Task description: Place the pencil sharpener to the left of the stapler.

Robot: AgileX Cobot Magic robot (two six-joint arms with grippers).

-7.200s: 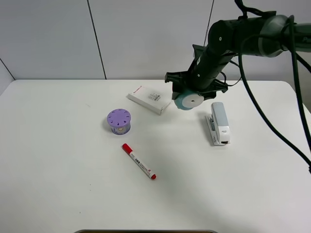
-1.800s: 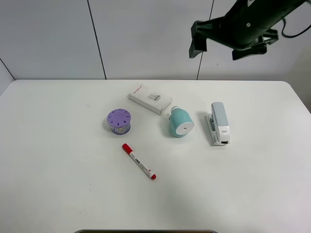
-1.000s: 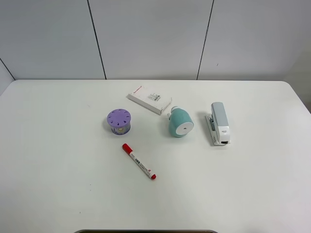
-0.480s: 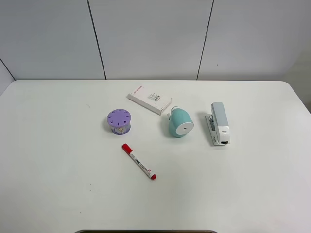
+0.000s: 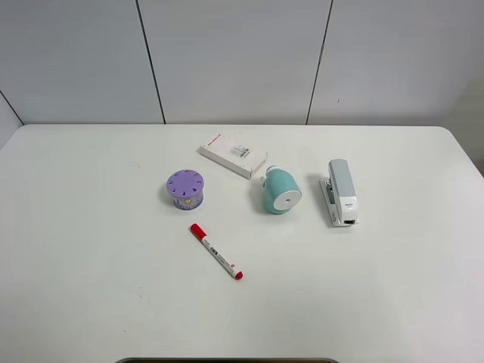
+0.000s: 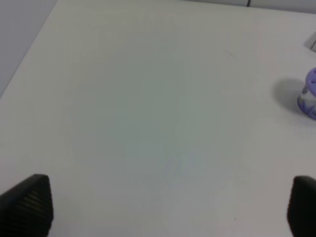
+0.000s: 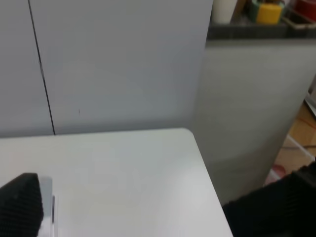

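Note:
The teal pencil sharpener (image 5: 278, 191) lies on the white table (image 5: 393, 287) with its white round face toward the front. It is just left of the grey-and-white stapler (image 5: 341, 192), with a small gap between them. Neither arm shows in the exterior high view. In the left wrist view my left gripper (image 6: 165, 210) is open over bare table, its dark fingertips (image 6: 27, 205) far apart. My right gripper (image 7: 148, 212) is open too, with nothing between its fingers (image 7: 19, 202). It looks over the table's far right corner, and a pale sliver of the stapler (image 7: 47, 202) shows beside one finger.
A purple round holed container (image 5: 185, 188) stands left of the sharpener and also shows at the edge of the left wrist view (image 6: 310, 94). A flat white box (image 5: 233, 155) lies behind the sharpener. A red-capped marker (image 5: 216, 252) lies toward the front.
The right gripper, which earlier held the sharpener above the table, has released it left of the stapler, risen and left the exterior high view. Nothing on the table has moved in the last second.

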